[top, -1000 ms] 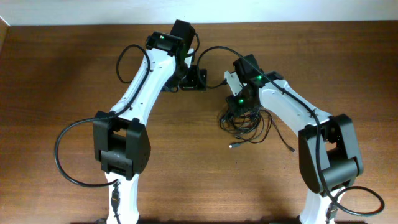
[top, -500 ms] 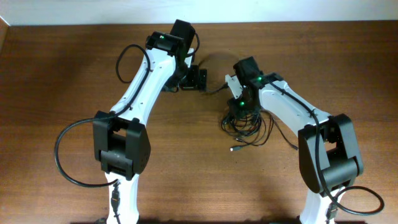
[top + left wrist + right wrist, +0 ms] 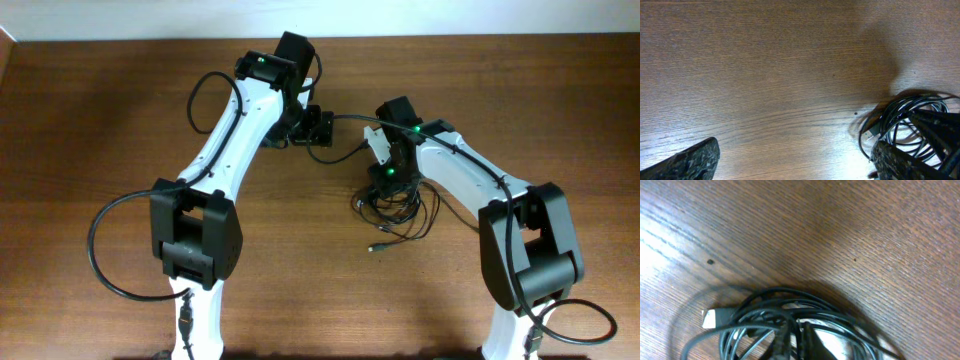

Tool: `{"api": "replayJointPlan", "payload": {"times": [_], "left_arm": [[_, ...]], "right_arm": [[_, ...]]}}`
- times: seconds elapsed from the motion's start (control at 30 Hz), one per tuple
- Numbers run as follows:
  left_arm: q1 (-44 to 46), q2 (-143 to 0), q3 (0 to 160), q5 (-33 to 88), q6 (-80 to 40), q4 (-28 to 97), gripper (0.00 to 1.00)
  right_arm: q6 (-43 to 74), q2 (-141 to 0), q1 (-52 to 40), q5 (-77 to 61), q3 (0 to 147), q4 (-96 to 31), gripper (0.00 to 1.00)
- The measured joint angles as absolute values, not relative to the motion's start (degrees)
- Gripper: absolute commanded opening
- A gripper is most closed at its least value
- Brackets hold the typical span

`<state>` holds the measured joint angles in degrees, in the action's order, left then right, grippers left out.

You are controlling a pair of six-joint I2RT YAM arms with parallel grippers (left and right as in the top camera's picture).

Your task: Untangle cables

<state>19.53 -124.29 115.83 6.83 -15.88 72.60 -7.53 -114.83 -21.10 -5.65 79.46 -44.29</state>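
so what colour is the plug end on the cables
The plug end is pale silver, the cables black; best in the right wrist view.

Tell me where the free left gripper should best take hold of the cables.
Probably the loose plug end trailing from the cables toward the robot: it lies clear of the loops, flat on the table, so come straight down from above.

Table (image 3: pixel 100 100): brown wood, fine straight grain, smooth satin finish that takes soft pale glare in places.
Cables (image 3: pixel 395 208): black flexible jacket, plastic or rubber by its look, smooth, faint gloss along the curves.
Plug (image 3: pixel 710 318) on one cable: pale end, seemingly metal, too blurred to be sure.
Left hand (image 3: pixel 795 167): fingers (image 3: pixel 692 161) dark, matt, coarse pitted surface.
Arm shells (image 3: pixel 235 130): white plastic, smooth, semi-gloss.
Joint housings (image 3: pixel 195 235): black plastic, matt.
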Motion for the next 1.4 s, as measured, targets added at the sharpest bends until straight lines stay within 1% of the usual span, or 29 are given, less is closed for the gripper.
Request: {"api": "replayJointPlan", "payload": {"times": [0.1, 0.2, 0.27, 0.37, 0.5, 0.53, 0.63, 0.83, 0.9, 0.97, 1.03, 1.13, 1.2, 1.27, 1.3, 1.33, 1.4], "left_arm": [[19.5, -124.3, 115.8, 6.8, -15.9, 72.6, 0.99], [19.5, -124.3, 115.8, 6.8, -15.9, 72.6, 0.99], [19.5, -124.3, 115.8, 6.8, -15.9, 72.6, 0.99], [19.5, -124.3, 115.8, 6.8, -15.9, 72.6, 0.99], [19.5, -124.3, 115.8, 6.8, -15.9, 72.6, 0.99], [19.5, -124.3, 115.8, 6.8, -15.9, 72.6, 0.99], [19.5, -124.3, 115.8, 6.8, -15.9, 72.6, 0.99], [19.5, -124.3, 115.8, 6.8, -15.9, 72.6, 0.99], [19.5, -124.3, 115.8, 6.8, -15.9, 72.5, 0.99], [19.5, -124.3, 115.8, 6.9, -15.9, 72.6, 0.99], [19.5, -124.3, 115.8, 6.9, -15.9, 72.6, 0.99], [19.5, -124.3, 115.8, 6.9, -15.9, 72.7, 0.99], [19.5, -124.3, 115.8, 6.8, -15.9, 72.6, 0.99], [19.5, -124.3, 115.8, 6.9, -15.9, 72.6, 0.99], [19.5, -124.3, 115.8, 6.8, -15.9, 72.7, 0.99], [19.5, -124.3, 115.8, 6.9, -15.9, 72.5, 0.99], [19.5, -124.3, 115.8, 6.8, -15.9, 72.5, 0.99]], "right_arm": [[-7.4, -114.8, -21.1, -7.3, 79.5, -45.0, 0.04], [-7.4, -112.7, -20.2, -12.5, 81.5, -52.0, 0.04], [-7.4, -106.9, -18.4, -18.0, 84.6, -56.2, 0.04], [-7.4, -95.4, -14.9, -25.2, 86.9, -57.7, 0.04], [-4.5, -88.5, -12.2, -32.3, 87.0, -57.9, 0.04], [-4.3, -87.9, -11.2, -37.8, 87.0, -57.8, 0.04], [-1.4, -87.9, -8.4, -43.4, 87.0, -55.6, 0.04], [0.5, -87.9, -1.7, -65.8, 87.0, -52.7, 0.04], [4.1, -87.9, 1.5, -76.4, 87.0, -46.4, 0.04], [8.9, -87.9, 3.5, -81.7, 87.1, -41.4, 0.04], [10.4, -87.9, 4.2, -81.4, 87.1, -40.9, 0.04], [12.1, -87.8, 4.1, -68.5, 87.4, -47.5, 0.04], [13.3, -87.8, 4.1, -56.1, 87.4, -54.7, 0.04], [13.7, -87.8, 4.1, -48.0, 87.4, -59.1, 0.04], [13.8, -87.8, 4.1, -41.2, 87.4, -61.6, 0.04], [13.8, -87.8, 4.1, -37.4, 87.4, -64.5, 0.04], [13.8, -87.8, 4.1, -34.3, 87.4, -65.9, 0.04]]}}
